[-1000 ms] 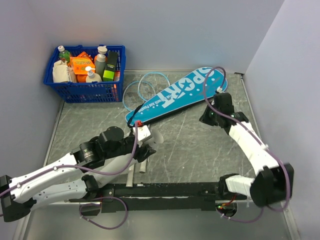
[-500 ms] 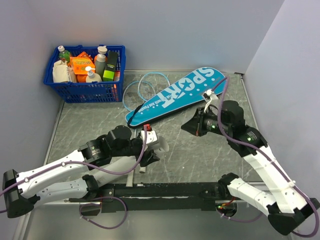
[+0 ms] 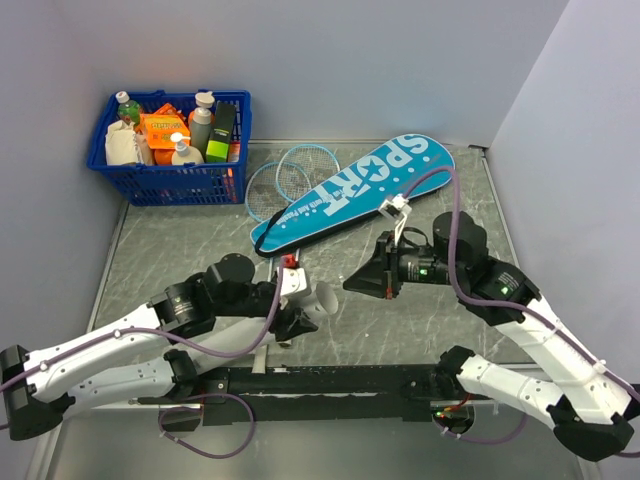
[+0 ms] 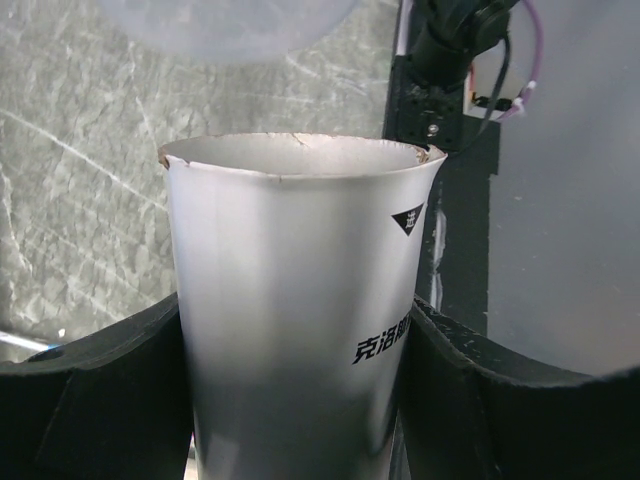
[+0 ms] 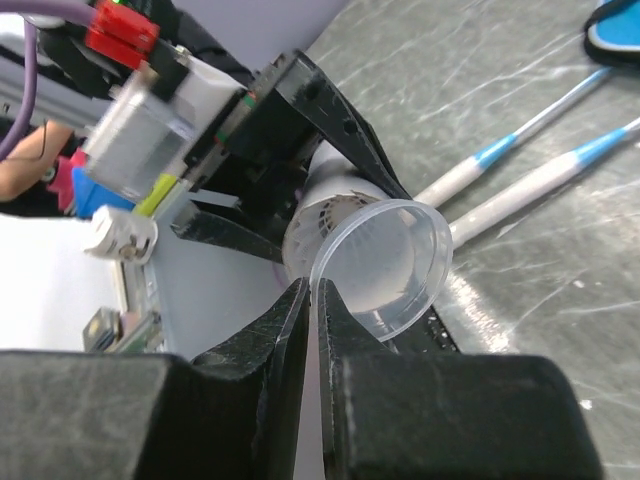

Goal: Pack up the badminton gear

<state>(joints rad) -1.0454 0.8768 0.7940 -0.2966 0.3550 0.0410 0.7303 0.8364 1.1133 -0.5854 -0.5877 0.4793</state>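
A teal SPORT bag (image 3: 360, 185) lies diagonally across two blue-framed rackets (image 3: 300, 172), while the white shuttlecock tube (image 4: 290, 320) gapes open, its clear cap (image 5: 385, 265) just off.

table (image 3: 400, 300): grey, marbled | far left: blue basket (image 3: 170, 180) | far middle: rackets (image 3: 290, 175), teal bag (image 3: 350, 190) alongside

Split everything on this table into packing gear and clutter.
Badminton gear:
teal bag
two rackets
white tube with clear cap, probably for shuttlecocks

Just lying about:
blue basket of bottles

Even soft light, blurred wrist-view foregrounds.
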